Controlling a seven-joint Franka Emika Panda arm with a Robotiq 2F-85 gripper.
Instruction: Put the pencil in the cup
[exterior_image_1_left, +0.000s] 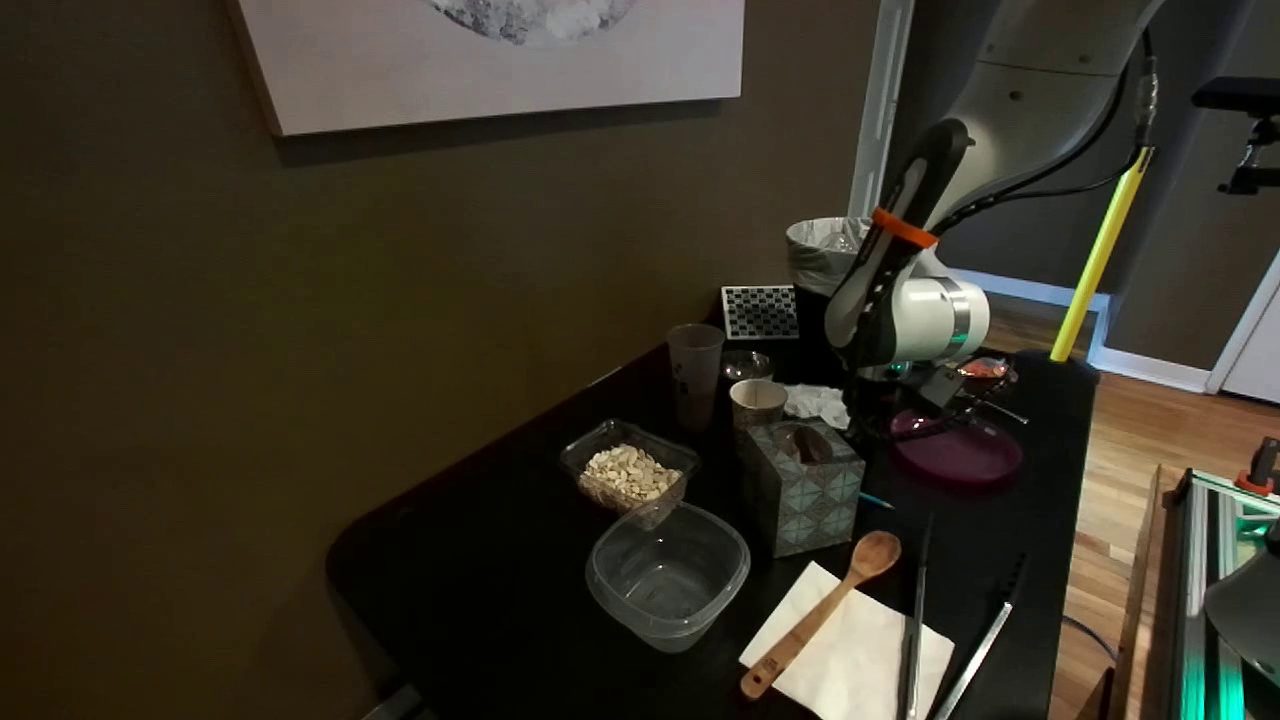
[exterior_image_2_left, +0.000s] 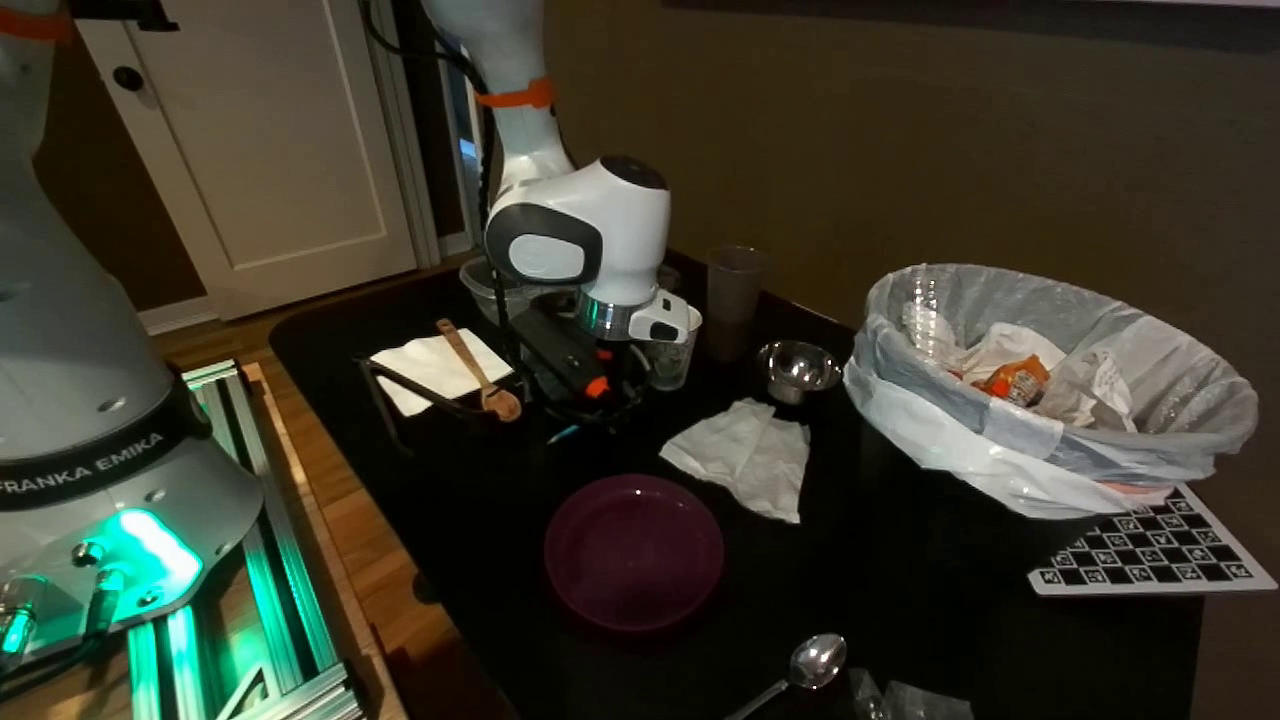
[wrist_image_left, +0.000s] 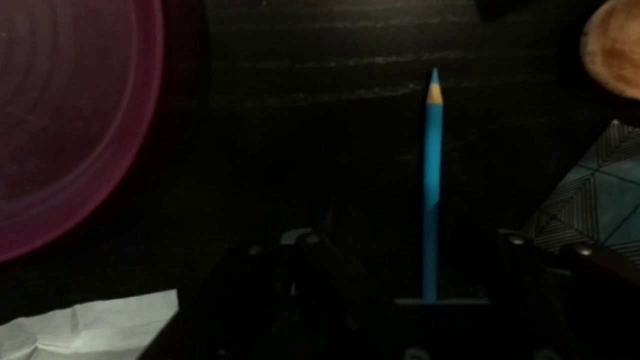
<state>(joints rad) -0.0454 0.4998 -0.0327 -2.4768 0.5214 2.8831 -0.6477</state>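
A blue pencil (wrist_image_left: 433, 165) lies on the dark table in the wrist view, sharpened tip away from the gripper. Its rear end is hidden behind the gripper body. Short parts of it show in both exterior views (exterior_image_1_left: 876, 500) (exterior_image_2_left: 563, 434). My gripper (wrist_image_left: 410, 239) is open above the table, with the pencil between its spread fingers, nearer the right one. The gripper is dark and hard to make out in an exterior view (exterior_image_2_left: 610, 405). A paper cup (exterior_image_1_left: 757, 402) stands behind the tissue box, and a taller translucent cup (exterior_image_1_left: 695, 375) stands beside it. Both cups are upright.
A patterned tissue box (exterior_image_1_left: 805, 490) stands close beside the pencil. A purple plate (exterior_image_2_left: 634, 552) and crumpled napkin (exterior_image_2_left: 745, 458) lie nearby. A wooden spoon (exterior_image_1_left: 822, 615), tongs, a metal bowl (exterior_image_2_left: 797, 370), plastic containers (exterior_image_1_left: 668, 575) and a lined bin (exterior_image_2_left: 1040, 400) are also around.
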